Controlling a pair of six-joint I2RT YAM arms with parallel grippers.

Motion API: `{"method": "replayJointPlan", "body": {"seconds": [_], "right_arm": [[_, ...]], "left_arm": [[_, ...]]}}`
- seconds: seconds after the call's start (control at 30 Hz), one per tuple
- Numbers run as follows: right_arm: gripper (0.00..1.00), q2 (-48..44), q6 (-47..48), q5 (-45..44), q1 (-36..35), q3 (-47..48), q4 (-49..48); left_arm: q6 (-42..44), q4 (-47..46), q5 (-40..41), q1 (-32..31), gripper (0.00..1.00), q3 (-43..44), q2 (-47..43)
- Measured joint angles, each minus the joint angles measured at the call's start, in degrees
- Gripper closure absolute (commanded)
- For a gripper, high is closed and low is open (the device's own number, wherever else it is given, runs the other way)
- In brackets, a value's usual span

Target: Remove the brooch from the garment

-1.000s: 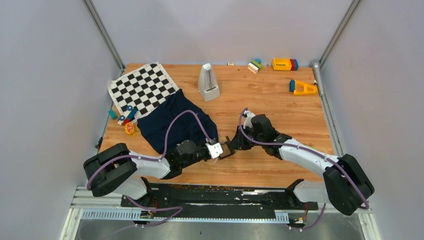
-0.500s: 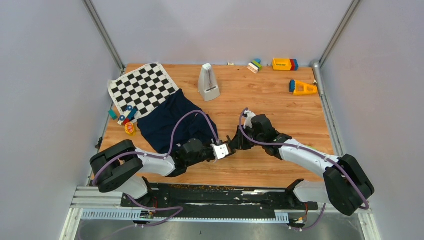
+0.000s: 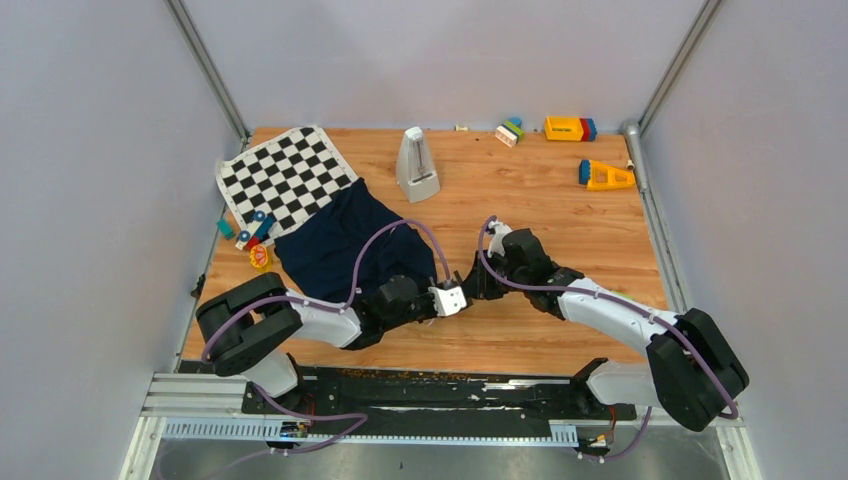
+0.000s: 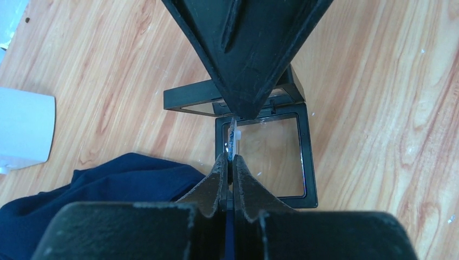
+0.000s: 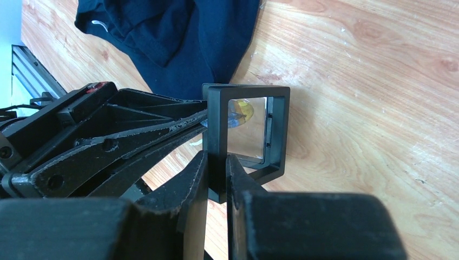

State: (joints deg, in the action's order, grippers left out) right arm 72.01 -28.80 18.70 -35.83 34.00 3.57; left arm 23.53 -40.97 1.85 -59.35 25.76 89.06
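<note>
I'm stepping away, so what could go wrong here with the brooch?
The left gripper pinches the brooch by a thin edge; it may slip and miss the black box. The right gripper holds the box lid by one rim; if that slips, the lid could drop onto the brooch.

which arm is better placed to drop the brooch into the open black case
Left. The left gripper is shut on the brooch, poised over the black case's base. The right gripper is clamped on the raised lid, so it is likely needed to hold that open.
</note>
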Motion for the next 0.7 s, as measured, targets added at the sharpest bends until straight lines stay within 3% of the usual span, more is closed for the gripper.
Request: {"method": "replayJointPlan", "body": {"seconds": [0.2,0.3,0.6,0.7], "right_arm": [[0.94,0.2,0.0,-1.7,0.0,0.0,0.4],[0.91,0.2,0.0,-2.8,0.0,0.0,0.4],[0.75,0.2,0.0,-5.6,0.0,0.0,0.7],[0.64,-0.1,0.0,-5.8,0.0,0.0,0.9]], "left_arm": [[-0.4,1.9,-0.8,-0.2,0.68,2.2,1.7],[-1.1,2.9,-3.7,-0.2,0.65,3.2,3.0],[-4.0,5.4,-10.1,-0.2,0.55,4.8,4.3],[-5.7,5.3,-9.9,-0.2,0.52,4.6,3.7]]}}
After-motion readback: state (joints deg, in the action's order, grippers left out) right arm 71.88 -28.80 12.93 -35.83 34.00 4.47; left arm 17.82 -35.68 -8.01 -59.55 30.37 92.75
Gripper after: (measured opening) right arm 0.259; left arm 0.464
